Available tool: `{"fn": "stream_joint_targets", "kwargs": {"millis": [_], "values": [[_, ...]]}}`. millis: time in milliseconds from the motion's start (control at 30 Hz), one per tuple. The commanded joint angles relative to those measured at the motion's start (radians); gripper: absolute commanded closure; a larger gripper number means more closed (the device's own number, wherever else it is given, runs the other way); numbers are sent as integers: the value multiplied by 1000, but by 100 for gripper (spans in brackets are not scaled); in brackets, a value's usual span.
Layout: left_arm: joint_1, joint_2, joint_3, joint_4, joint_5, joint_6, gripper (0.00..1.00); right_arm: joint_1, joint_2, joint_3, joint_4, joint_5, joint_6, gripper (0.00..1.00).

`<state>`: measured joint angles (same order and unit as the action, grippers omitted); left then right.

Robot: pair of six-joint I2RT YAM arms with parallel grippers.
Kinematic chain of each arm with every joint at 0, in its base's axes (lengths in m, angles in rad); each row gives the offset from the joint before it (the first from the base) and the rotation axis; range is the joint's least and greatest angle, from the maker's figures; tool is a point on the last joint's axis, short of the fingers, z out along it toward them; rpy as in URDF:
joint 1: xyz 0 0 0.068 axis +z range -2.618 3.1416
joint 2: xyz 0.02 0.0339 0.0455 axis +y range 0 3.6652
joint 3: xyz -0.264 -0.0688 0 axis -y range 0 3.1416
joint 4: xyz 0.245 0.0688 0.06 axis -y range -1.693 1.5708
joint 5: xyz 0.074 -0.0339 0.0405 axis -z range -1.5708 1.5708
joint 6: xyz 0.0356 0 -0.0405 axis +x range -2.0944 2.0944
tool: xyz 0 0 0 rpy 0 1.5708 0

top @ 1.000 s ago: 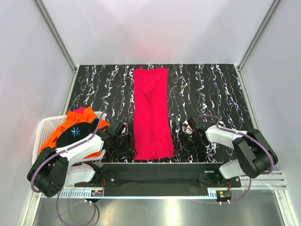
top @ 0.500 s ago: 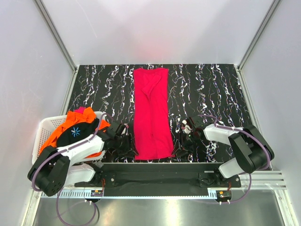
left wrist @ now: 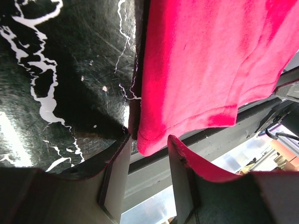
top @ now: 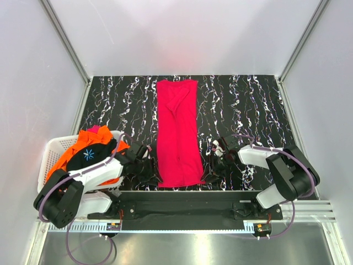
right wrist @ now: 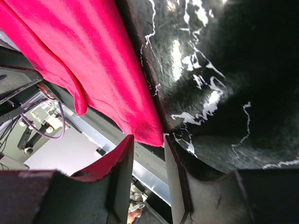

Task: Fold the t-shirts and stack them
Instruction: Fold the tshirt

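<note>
A magenta-red t-shirt lies folded into a long strip down the middle of the black marbled table. My left gripper is open at the strip's near left corner; in the left wrist view that corner hangs just at the tips of the open gripper. My right gripper is open at the near right corner; in the right wrist view that corner sits just beyond the open gripper. Orange, black and pink shirts lie heaped in the basket.
A white slatted basket stands at the near left beside the left arm. The table's near edge and a black rail run just below both grippers. Pale walls enclose the table on three sides.
My right gripper has moved left toward the shirt's near right corner. My left gripper has edged slightly right to the near left corner. The shirt has not moved.
</note>
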<state>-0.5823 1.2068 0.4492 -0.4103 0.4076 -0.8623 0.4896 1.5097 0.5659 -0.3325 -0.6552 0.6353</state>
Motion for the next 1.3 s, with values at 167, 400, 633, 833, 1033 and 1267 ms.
{"fn": "stream_joint_targets", "kwargs": {"millis": [167,400,633,833,1033,1267], "values": [[-8,36,-32,-24,-15,17,65,-3,44,-41,76,28,32,92],[-8,51,-40,-27,3,43,90,-2,-189,-164,49,95,170,100],[-8,53,-43,-36,16,51,100,-2,-206,-236,127,54,227,100],[-25,-10,-29,-36,60,-12,100,7,-226,-244,158,51,247,100],[-66,-95,-50,-35,82,-104,100,7,-230,-221,159,29,247,100],[-83,-197,-115,-25,51,-185,100,7,-261,-213,151,2,245,100]]}}
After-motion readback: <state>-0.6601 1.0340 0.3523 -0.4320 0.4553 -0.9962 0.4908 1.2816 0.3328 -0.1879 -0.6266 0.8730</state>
